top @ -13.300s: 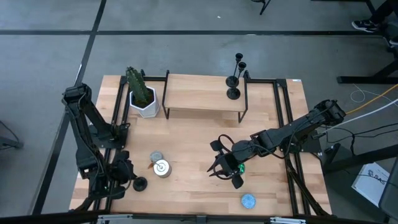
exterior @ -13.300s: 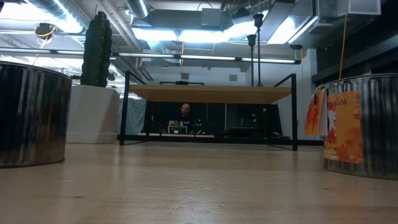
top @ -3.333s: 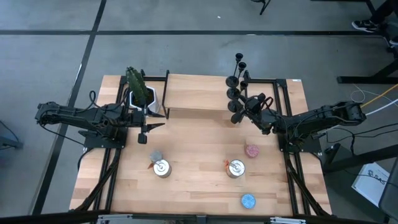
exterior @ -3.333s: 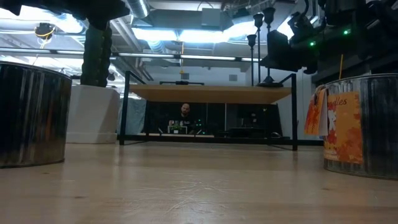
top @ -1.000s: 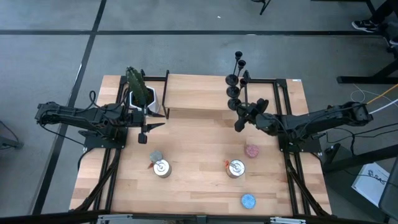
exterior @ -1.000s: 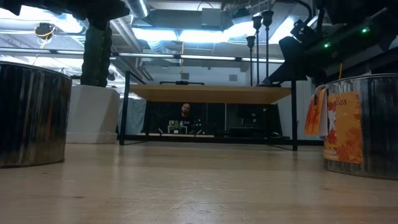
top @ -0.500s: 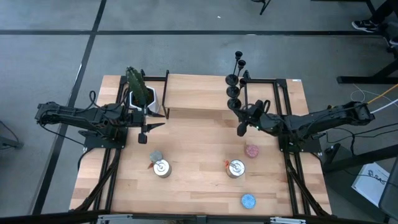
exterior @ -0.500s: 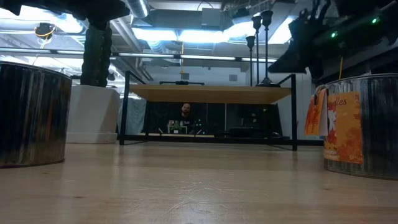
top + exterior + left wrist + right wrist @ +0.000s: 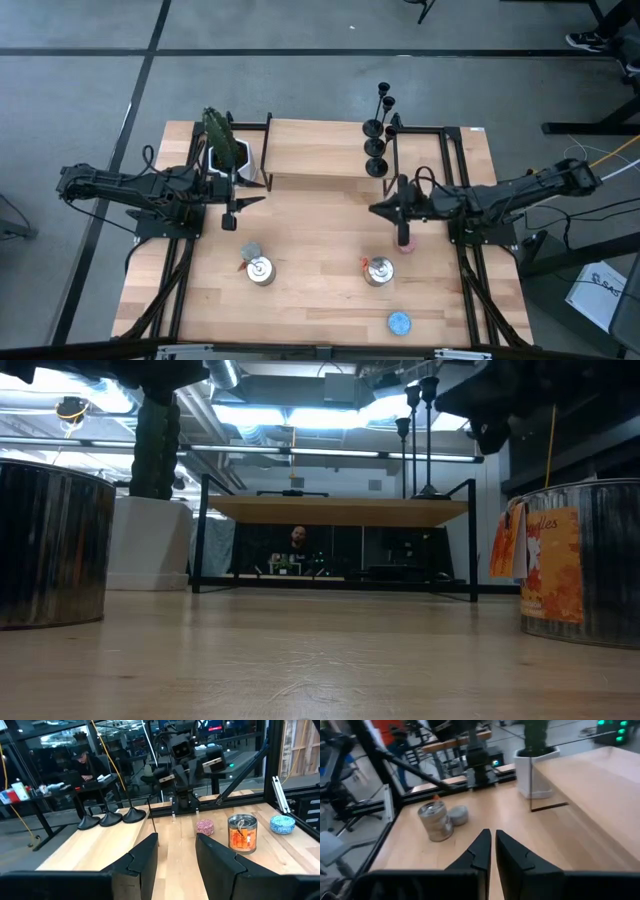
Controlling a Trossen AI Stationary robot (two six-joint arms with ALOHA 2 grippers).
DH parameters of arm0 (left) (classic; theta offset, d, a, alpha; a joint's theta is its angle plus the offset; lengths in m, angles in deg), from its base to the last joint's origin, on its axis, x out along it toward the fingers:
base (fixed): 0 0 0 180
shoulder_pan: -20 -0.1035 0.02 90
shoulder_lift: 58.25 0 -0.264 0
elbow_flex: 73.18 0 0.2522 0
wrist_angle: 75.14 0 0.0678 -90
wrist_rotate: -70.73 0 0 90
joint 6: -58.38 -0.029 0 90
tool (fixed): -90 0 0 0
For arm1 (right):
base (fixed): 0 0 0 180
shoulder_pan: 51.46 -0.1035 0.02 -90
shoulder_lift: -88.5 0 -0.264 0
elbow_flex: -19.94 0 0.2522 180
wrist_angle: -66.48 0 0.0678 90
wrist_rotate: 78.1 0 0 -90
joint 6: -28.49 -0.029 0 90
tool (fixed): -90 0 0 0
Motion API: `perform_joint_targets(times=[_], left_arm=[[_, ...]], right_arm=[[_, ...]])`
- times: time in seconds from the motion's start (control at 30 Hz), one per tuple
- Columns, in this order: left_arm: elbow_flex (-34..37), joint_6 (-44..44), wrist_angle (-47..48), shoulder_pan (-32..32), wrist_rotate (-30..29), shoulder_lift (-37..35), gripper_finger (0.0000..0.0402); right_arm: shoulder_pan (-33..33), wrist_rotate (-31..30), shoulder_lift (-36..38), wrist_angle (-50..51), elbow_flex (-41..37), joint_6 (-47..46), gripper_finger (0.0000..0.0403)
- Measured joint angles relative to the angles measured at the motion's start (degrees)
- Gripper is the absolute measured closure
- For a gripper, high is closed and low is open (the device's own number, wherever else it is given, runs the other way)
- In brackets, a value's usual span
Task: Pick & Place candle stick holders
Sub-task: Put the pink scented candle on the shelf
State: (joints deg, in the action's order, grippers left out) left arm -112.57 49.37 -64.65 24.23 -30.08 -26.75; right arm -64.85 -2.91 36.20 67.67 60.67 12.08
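Three black candle stick holders point(image 9: 375, 148) stand in a row on their round bases at the right end of the raised wooden shelf point(image 9: 320, 150); the left wrist view shows their bases point(image 9: 111, 818) side by side. My right gripper point(image 9: 374, 208) hovers over the table in front of the shelf, near of the holders. It points toward the table's left and is shut on nothing point(image 9: 491, 834). My left gripper point(image 9: 240, 205) waits at the table's left, near the plant pot. It is level and open, with nothing between its fingers point(image 9: 176, 840).
A cactus in a white pot point(image 9: 228, 155) stands at the shelf's left end. On the table are two silver tins point(image 9: 260, 268) point(image 9: 378, 270), a grey lid point(image 9: 251, 250), a pink tin point(image 9: 406, 243) under the right arm and a blue tin point(image 9: 399, 322).
My right gripper has drawn away from the holders on the shelf toward the table's near edge. It has risen a little and swung round from pointing down and near to pointing toward the table's left. The three holders have stayed standing on the shelf.
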Motion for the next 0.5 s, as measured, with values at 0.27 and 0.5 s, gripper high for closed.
perform_joint_targets(times=[0.27,0.5], left_arm=[[0.0,0.9,-0.1,0.0,0.0,1.7,0.0274],[0.0,0.9,-2.0,0.0,0.0,4.2,0.0274]], right_arm=[[-0.3,0.1,-0.6,0.5,0.0,1.0,0.0374],[-0.3,6.0,-0.6,2.3,0.0,-4.7,0.0346]])
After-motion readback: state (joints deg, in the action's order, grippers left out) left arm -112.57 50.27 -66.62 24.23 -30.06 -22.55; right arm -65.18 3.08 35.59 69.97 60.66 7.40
